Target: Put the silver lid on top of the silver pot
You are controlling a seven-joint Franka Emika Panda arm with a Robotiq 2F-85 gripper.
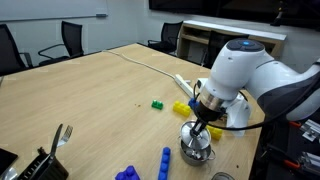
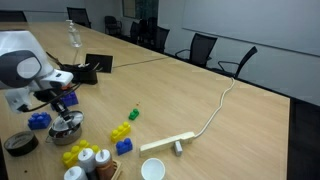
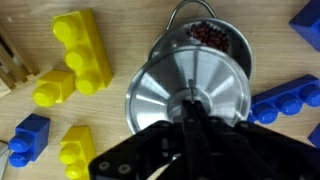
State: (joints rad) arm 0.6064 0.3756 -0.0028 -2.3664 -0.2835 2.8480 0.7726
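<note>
The silver lid (image 3: 160,95) is a round, ribbed metal disc. It sits in my gripper (image 3: 190,112), whose fingers are shut on the knob at its centre. The silver pot (image 3: 218,35) is right under and slightly beyond the lid, with its wire handle and dark red contents showing past the lid's far edge. In both exterior views my gripper (image 1: 205,124) (image 2: 62,106) points straight down over the pot (image 1: 195,150) (image 2: 67,128) on the wooden table. I cannot tell whether the lid touches the pot's rim.
Yellow blocks (image 3: 80,55) (image 1: 180,109) (image 2: 121,131) and blue blocks (image 3: 285,100) (image 1: 165,160) (image 2: 38,120) lie close around the pot. Also on the table are a green block (image 1: 157,104), a white power strip (image 2: 165,144) with its cable, and a white cup (image 2: 152,168).
</note>
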